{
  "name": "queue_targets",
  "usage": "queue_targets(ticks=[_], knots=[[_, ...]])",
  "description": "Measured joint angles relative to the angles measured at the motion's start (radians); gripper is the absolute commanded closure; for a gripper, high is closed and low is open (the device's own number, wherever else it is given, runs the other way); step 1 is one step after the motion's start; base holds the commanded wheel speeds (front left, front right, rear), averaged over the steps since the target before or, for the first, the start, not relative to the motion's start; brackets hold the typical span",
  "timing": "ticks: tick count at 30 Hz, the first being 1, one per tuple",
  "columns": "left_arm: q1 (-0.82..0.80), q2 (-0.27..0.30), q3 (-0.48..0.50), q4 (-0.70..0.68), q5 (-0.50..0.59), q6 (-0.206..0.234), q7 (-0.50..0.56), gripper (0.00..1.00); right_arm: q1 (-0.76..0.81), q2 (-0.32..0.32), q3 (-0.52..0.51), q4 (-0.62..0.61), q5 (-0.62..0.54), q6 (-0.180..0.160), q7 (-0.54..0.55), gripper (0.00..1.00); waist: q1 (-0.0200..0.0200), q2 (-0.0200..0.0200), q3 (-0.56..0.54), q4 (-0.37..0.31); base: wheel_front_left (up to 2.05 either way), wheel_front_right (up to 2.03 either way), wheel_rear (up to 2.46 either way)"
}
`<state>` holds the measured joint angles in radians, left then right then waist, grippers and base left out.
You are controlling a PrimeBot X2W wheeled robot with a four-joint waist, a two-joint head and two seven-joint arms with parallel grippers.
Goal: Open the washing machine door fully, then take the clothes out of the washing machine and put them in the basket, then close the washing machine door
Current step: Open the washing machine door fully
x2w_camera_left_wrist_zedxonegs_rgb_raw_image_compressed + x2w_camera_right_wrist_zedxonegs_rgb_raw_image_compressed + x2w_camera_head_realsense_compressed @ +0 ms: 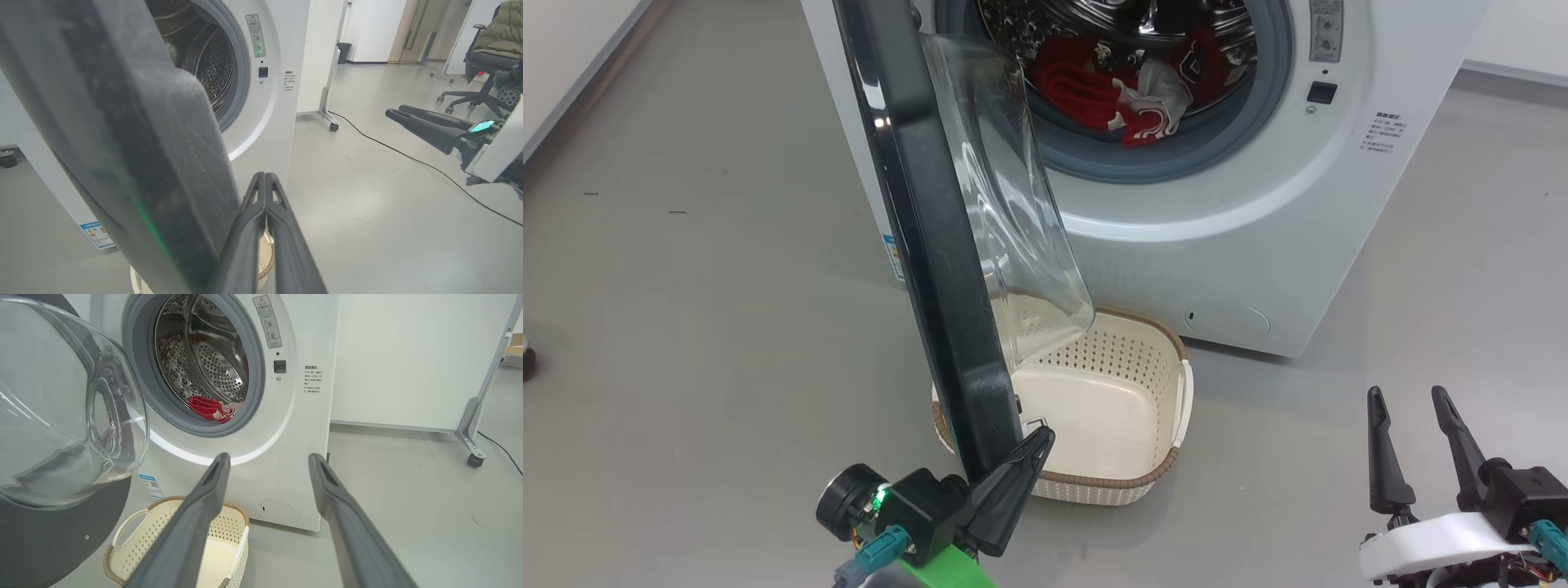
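The washing machine (1258,229) stands with its door (931,245) swung out towards me, glass bowl (1013,204) facing the drum. Red clothes (1111,90) lie inside the drum, also seen as the clothes (206,408) in the right wrist view. The cream basket (1094,482) sits on the floor under the door's lower edge. My left gripper (1033,445) is shut, its fingers lying against the inner side of the door's black rim (135,155) at its lowest part, nothing between them. My right gripper (1409,400) hangs open at the lower right, apart from everything.
A black cable (408,155) runs across the grey floor to the right of the machine. A wheeled panel leg (470,433) stands beside the machine, and an office chair (486,61) stands further off. A small caster (527,359) shows at the far left.
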<state>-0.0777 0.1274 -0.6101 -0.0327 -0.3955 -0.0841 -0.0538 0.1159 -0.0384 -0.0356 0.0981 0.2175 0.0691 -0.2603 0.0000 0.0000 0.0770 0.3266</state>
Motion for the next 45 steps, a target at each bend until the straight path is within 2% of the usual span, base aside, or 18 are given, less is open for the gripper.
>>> queue_targets(ticks=[10,21,36,45], knots=[[0.0,0.004,0.006,0.003,0.012,0.013,0.0,1.0,-0.001,0.001,-0.009,-0.001,0.0,-0.001,0.0,0.0,0.0,0.0,0.013,0.012,0.0,0.0,0.0],[0.004,0.008,0.013,0.005,0.016,0.03,-0.006,1.0,-0.001,0.002,-0.031,-0.005,-0.001,-0.002,0.0,0.0,0.0,0.0,0.025,0.06,0.0,0.0,0.0],[0.063,0.03,0.101,0.011,0.016,0.123,-0.031,1.0,-0.001,0.003,-0.05,-0.005,-0.017,0.0,0.0,0.0,0.0,0.0,0.012,0.134,0.0,0.0,0.0],[0.087,0.05,0.166,0.01,0.016,0.157,-0.053,1.0,-0.001,0.003,-0.042,-0.004,-0.019,0.002,0.0,0.0,0.0,0.0,0.012,0.151,0.0,0.0,0.0]])
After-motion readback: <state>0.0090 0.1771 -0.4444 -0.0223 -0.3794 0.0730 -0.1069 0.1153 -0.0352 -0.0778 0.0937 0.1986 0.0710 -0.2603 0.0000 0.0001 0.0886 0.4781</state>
